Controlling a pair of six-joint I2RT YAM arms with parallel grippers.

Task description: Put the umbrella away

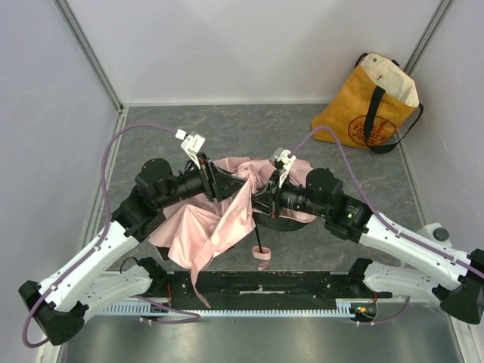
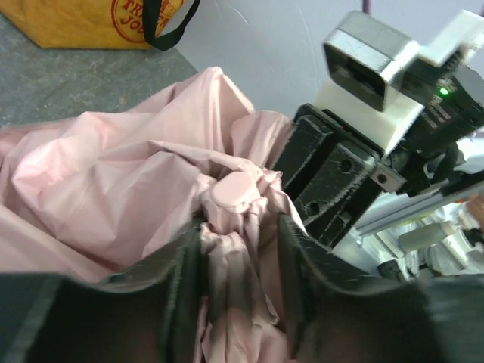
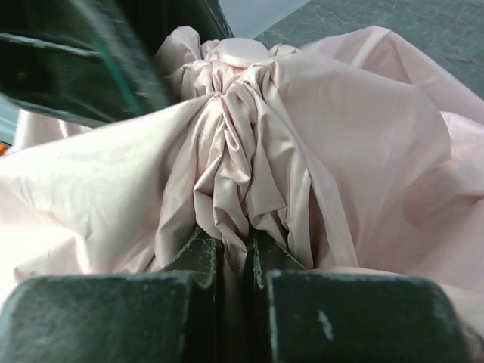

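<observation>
The pale pink umbrella hangs crumpled between my two arms over the middle of the table. Its thin black shaft points down to the small pink handle. My left gripper comes in from the left. In the left wrist view it is partly open around gathered fabric just below the round pink top cap. My right gripper comes in from the right. In the right wrist view it pinches a fold of fabric below the cap, jaws nearly together.
A yellow tote bag with black straps stands at the back right against the wall, and shows in the left wrist view. Grey walls enclose the table. A black strip runs along the near edge.
</observation>
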